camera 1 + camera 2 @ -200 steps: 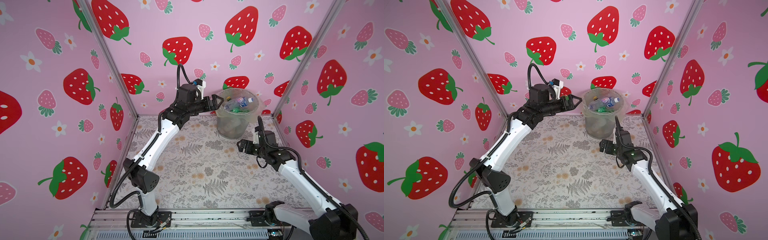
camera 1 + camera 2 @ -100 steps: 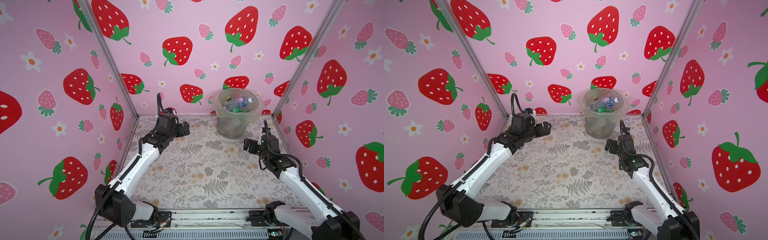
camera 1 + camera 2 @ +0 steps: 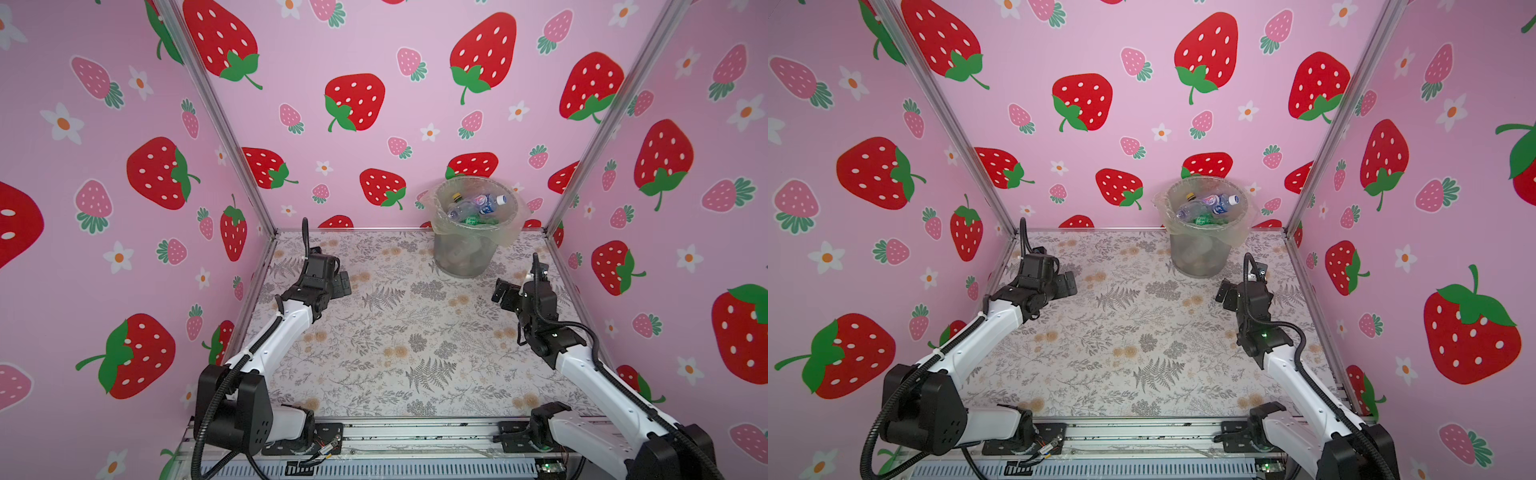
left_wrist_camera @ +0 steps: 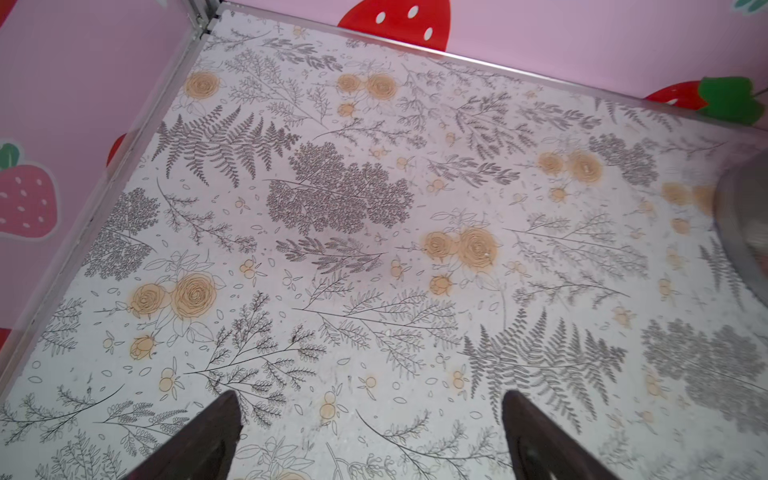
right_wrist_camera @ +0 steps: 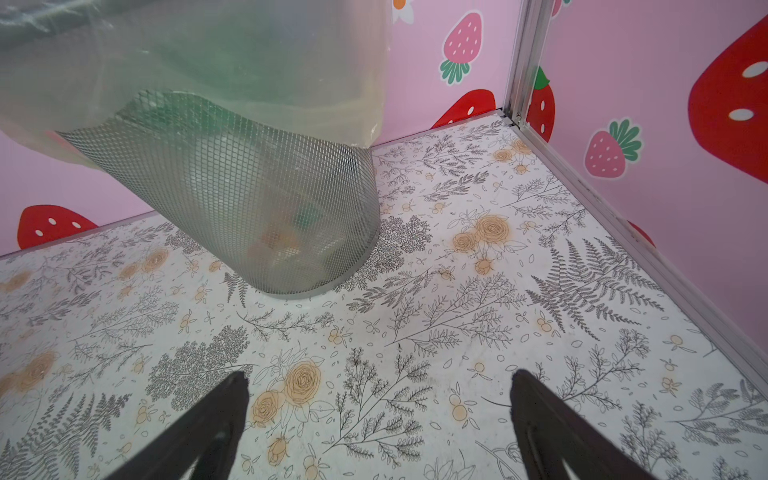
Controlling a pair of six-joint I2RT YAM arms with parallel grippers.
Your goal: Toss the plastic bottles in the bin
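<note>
The bin [image 3: 465,257] [image 3: 1200,259] is a grey mesh wastebasket with a clear bag folded over its rim, standing at the back right of the floral table. Several plastic bottles [image 3: 478,205] [image 3: 1208,205] lie inside it, clear ones with blue labels on top of green ones. No bottle lies on the table. My left gripper [image 3: 343,284] [image 4: 370,399] hovers open and empty low at the back left, well apart from the bin. My right gripper [image 3: 503,293] [image 5: 376,376] is open and empty, just in front of the bin [image 5: 249,199].
Pink strawberry walls with metal corner posts [image 3: 220,120] [image 3: 590,153] close in the table on three sides. The bin's wall [image 4: 744,216] shows at the edge of the left wrist view. The arm bases sit on a rail [image 3: 399,436] at the front.
My left arm has drawn back from the bin's rim and dropped low to the back left of the table. My right arm has pulled slightly back to the right. Both grippers stayed open.
</note>
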